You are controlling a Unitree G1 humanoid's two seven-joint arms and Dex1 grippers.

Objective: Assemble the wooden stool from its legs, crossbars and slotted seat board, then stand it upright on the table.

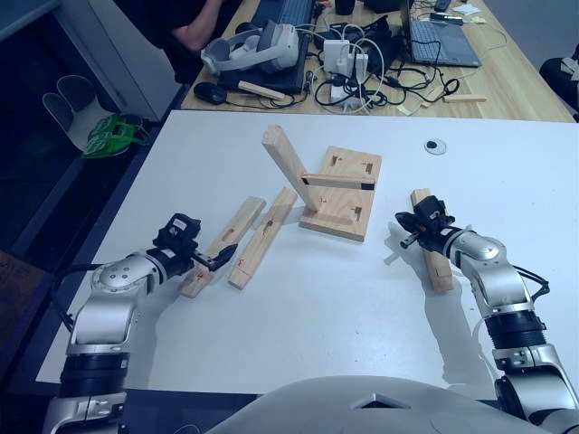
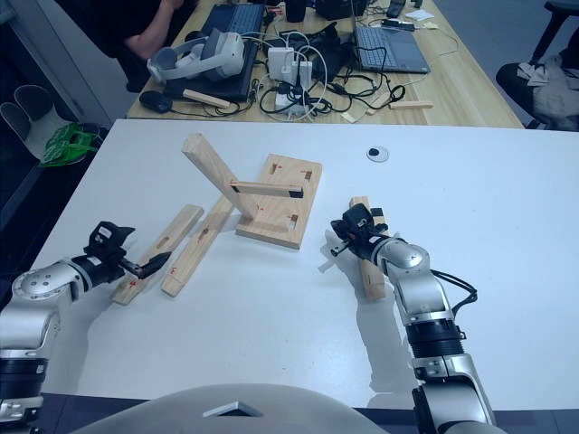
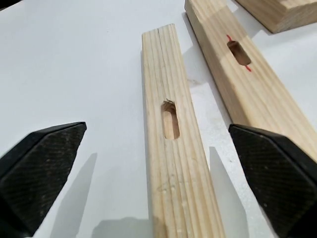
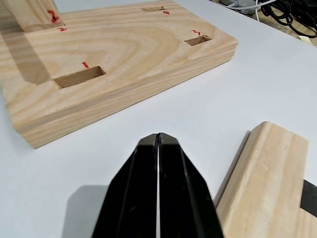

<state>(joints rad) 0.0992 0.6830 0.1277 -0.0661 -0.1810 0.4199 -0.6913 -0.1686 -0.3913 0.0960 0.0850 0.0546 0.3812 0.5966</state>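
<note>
The slotted seat board (image 1: 348, 212) lies flat at mid-table. One leg (image 1: 286, 158) stands tilted in it, and a black-taped crossbar (image 1: 336, 182) joins that leg. Two loose legs (image 1: 224, 242) (image 1: 264, 235) lie side by side to the board's left. My left gripper (image 3: 157, 130) is open low over the outer one (image 3: 173, 163), one finger on each side of its slot. Another leg (image 4: 265, 173) lies to the right of the board. My right gripper (image 4: 158, 144) is shut and empty beside that leg, pointing at the seat board (image 4: 124, 44).
A small round disc (image 1: 436, 146) lies on the white table far right. A green object (image 1: 113, 134) sits off the table's left edge. Behind the table, a desk holds a headset (image 1: 253, 47), cables and laptops.
</note>
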